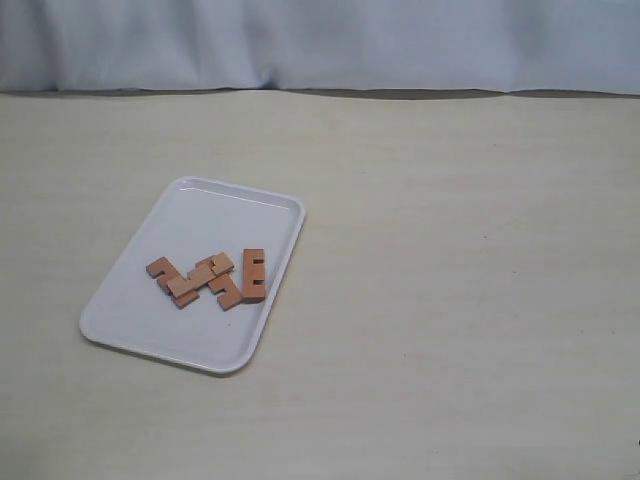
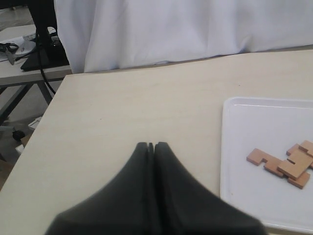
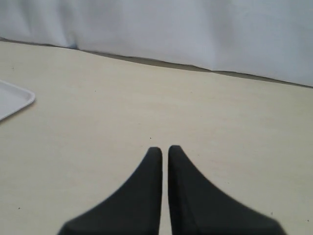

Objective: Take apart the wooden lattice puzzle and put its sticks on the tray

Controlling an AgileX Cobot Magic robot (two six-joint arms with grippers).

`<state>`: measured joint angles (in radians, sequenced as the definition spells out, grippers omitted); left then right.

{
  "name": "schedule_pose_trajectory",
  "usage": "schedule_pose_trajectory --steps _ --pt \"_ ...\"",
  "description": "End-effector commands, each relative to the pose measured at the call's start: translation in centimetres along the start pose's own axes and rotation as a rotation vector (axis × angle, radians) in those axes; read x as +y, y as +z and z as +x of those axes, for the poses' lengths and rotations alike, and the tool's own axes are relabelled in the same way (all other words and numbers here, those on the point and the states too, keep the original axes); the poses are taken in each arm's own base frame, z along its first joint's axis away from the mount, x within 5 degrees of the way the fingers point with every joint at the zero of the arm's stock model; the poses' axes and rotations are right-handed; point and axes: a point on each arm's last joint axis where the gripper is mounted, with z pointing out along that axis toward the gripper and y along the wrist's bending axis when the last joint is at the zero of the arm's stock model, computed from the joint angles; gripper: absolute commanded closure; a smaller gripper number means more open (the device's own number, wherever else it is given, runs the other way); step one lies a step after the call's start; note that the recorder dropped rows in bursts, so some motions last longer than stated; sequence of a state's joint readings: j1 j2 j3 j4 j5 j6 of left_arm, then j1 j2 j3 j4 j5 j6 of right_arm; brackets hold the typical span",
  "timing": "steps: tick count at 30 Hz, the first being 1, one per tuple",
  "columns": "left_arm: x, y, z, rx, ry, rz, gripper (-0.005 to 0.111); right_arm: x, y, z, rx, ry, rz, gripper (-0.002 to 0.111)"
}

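The white tray [image 1: 215, 215] lies left of centre on the table. On it lie the reddish-brown notched sticks [image 1: 200, 280] in a loose flat cluster, some touching or overlapping, and one stick [image 1: 253, 275] lies apart at their right. No assembled hash-shaped lattice shows. In the left wrist view my left gripper [image 2: 151, 145] is shut with nothing in it, over bare table beside the tray [image 2: 244, 122], where some sticks [image 2: 283, 164] show. My right gripper [image 3: 165, 148] is shut and empty, far from the tray corner [image 3: 12, 100]. Neither gripper appears in the exterior view.
A pale cloth backdrop [image 1: 320, 45] hangs behind the table's far edge. The beige table [image 1: 450, 300] stretches bare to the right of the tray. Past the table's left edge stand a dark stand and cables [image 2: 39, 44].
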<state>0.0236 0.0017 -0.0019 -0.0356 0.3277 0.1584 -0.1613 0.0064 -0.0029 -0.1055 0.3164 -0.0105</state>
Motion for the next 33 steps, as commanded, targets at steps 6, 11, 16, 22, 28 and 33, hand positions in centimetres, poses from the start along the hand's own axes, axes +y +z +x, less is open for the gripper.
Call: schedule_pose_trajectory --steps 6,11,16,22,28,33 --pt "0.0 0.01 -0.11 -0.018 0.0 0.0 0.107 -0.3 -0.03 0.15 0.007 0.017 0.056 0.104" --pt "0.0 0.01 -0.11 -0.018 0.0 0.0 0.107 -0.3 -0.03 0.15 0.007 0.017 0.056 0.104" --pt "0.0 0.01 -0.11 -0.018 0.0 0.0 0.107 -0.3 -0.03 0.15 0.007 0.017 0.055 0.104" --pt "0.01 0.01 -0.11 -0.018 0.001 -0.001 0.107 -0.3 -0.03 0.15 0.007 0.017 0.055 0.104" --pt "0.01 0.01 -0.11 -0.018 0.001 -0.001 0.107 -0.3 -0.03 0.15 0.007 0.017 0.055 0.104" --pt "0.01 0.01 -0.11 -0.018 0.001 -0.001 0.107 -0.3 -0.03 0.15 0.007 0.017 0.055 0.104"
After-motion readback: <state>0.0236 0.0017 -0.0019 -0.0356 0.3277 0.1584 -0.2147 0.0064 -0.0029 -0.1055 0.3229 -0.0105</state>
